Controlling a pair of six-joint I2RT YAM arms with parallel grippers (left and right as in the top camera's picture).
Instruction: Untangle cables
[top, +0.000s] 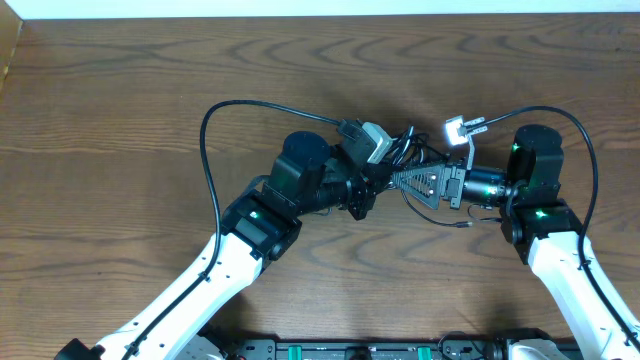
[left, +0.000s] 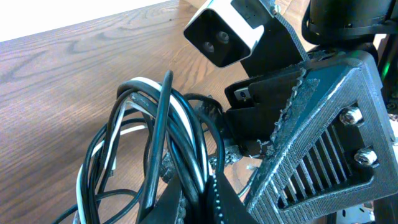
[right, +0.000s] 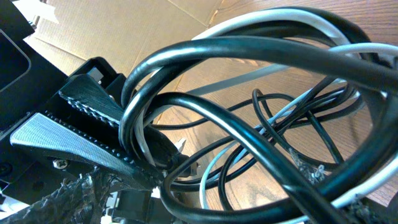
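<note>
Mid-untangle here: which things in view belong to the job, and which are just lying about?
Part of the job:
- cables, black and white loops tangled together
- left tool, shut on the cables
- right tool, open beside them

Just lying about:
- thick arm leads
- cardboard
- table

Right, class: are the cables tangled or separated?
Tangled. The black cable and white cable loop through each other in one bunch, as both wrist views show.
</note>
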